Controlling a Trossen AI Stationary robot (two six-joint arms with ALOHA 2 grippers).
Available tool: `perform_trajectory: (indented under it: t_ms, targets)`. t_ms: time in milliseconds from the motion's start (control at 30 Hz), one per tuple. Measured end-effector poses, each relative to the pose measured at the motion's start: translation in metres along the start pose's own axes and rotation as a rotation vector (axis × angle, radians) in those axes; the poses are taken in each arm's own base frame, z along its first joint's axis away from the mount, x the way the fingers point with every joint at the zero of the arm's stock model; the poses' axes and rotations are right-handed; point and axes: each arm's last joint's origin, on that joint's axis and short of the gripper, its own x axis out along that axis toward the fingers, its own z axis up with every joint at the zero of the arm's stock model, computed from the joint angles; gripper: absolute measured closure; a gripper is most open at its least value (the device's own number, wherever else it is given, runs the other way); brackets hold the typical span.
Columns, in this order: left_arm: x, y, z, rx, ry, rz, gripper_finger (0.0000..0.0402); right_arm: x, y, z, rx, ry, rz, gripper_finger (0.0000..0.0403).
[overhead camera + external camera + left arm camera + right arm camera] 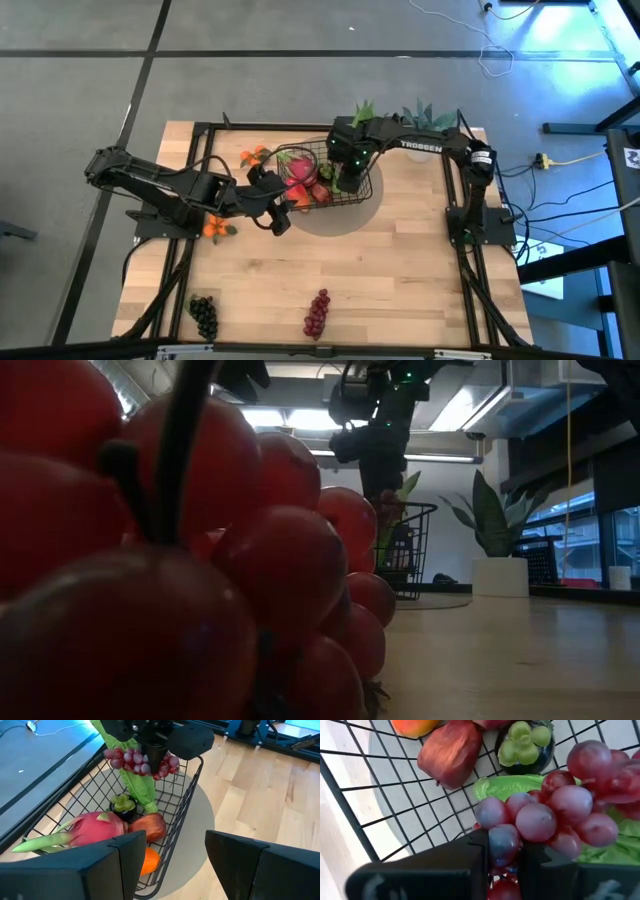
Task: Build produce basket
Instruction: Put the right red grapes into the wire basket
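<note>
So the basket (362,190) sits on its round grey mat (335,222) near the far edge of the bench (400,290), a bit right of middle, and it looks roughly half loaded. Inside there's already a pink dragon fruit (95,827), a reddish mango (149,826), a dark round fruit with a green top (122,805), a long leafy green stalk (137,787) and something orange (149,861) low against the near wall.

The right gripper (502,852) hangs over the basket with its fingers pinching a bunch of red grapes (560,815), not yet let go, so that one's basically in. The left gripper (165,855) waits just outside the basket's left side, fingers spread and holding nothing.

Left to do, judging by the bench: a dark grape bunch (204,316) and another red bunch (317,313) by the near edge, plus small oranges (215,228) by the left arm and an orange bit (253,156) near the far edge.
</note>
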Motion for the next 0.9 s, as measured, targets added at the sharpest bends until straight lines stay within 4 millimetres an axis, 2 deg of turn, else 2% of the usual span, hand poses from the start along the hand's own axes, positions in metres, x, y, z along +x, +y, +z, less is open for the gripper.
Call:
perform_trajectory:
  t_ms: [200,467,900]
  targets:
    - [0.000,0.000,0.000,-0.002,0.000,0.000,0.0208,0.000,0.000,0.000,-0.021,0.001,0.000,0.0346]
    - [0.000,0.000,0.000,-0.004,-0.009,0.015,0.0208,0.012,-0.001,0.005,-0.005,-0.001,0.000,0.0346]
    - [0.000,0.001,0.000,0.000,-0.007,0.018,0.0208,0.012,-0.001,0.004,-0.032,0.004,0.001,0.0346]
